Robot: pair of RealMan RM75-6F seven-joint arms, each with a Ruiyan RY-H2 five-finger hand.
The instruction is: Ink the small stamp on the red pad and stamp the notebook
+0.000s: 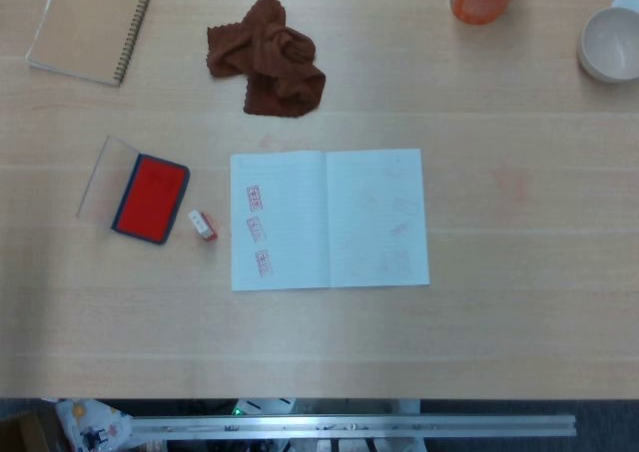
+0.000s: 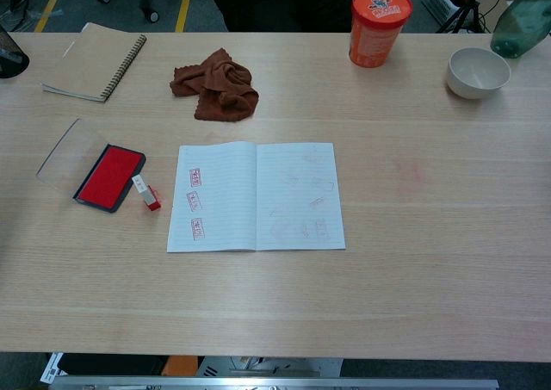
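An open notebook (image 2: 256, 196) lies flat on the pale wood tabletop (image 2: 430, 252), three red stamp marks (image 2: 196, 202) running down its left page. Just left of it rests a small stamp (image 2: 145, 192), a small gap away from the open red ink pad (image 2: 108, 177). Farther back sit a brown cloth (image 2: 215, 83), a spiral pad (image 2: 95, 61), an orange cup (image 2: 379, 26) and a white bowl (image 2: 478, 71). No robot hand appears.

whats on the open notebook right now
Three red stamp marks run down the left page of the open notebook; the right page shows only faint pink marks. No object rests on it. Whatever lies beneath its pages is hidden.
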